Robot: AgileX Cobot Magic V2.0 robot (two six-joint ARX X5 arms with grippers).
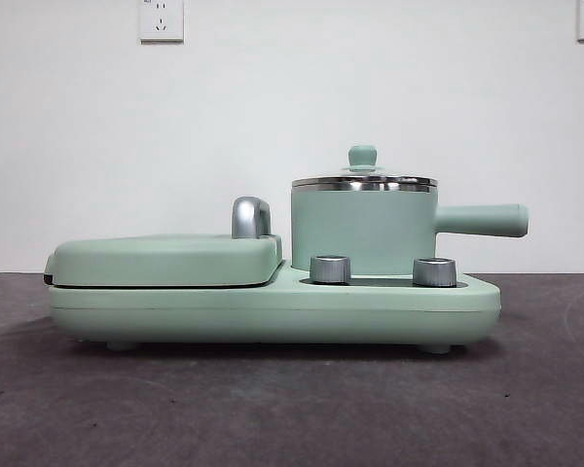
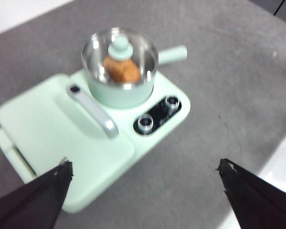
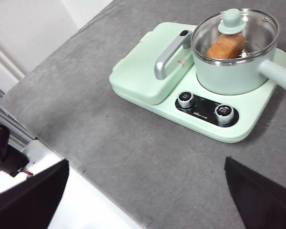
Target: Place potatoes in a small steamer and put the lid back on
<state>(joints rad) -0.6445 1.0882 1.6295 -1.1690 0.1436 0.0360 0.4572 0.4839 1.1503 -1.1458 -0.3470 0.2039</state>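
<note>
The mint-green small steamer (image 1: 363, 232) stands on the right half of the green cooker base, its straight handle (image 1: 482, 220) pointing right. The glass lid (image 1: 363, 179) with a green knob (image 1: 362, 156) sits flat on its steel rim. Through the glass, an orange-brown potato (image 3: 225, 46) (image 2: 121, 69) lies inside the steamer (image 3: 233, 62) (image 2: 120, 78). My left gripper (image 2: 144, 171) hangs open, high above the cooker's front. My right gripper (image 3: 145, 174) is also open, high over the table in front of the cooker. Neither touches anything.
The cooker base (image 1: 273, 309) carries a closed flat griddle cover (image 1: 165, 258) with a chrome handle (image 1: 250, 216) on its left half. Two steel dials (image 1: 330, 269) (image 1: 434, 271) sit in front of the steamer. Grey table (image 1: 292, 409) surrounds it; its edge (image 3: 62, 157) shows near my right gripper.
</note>
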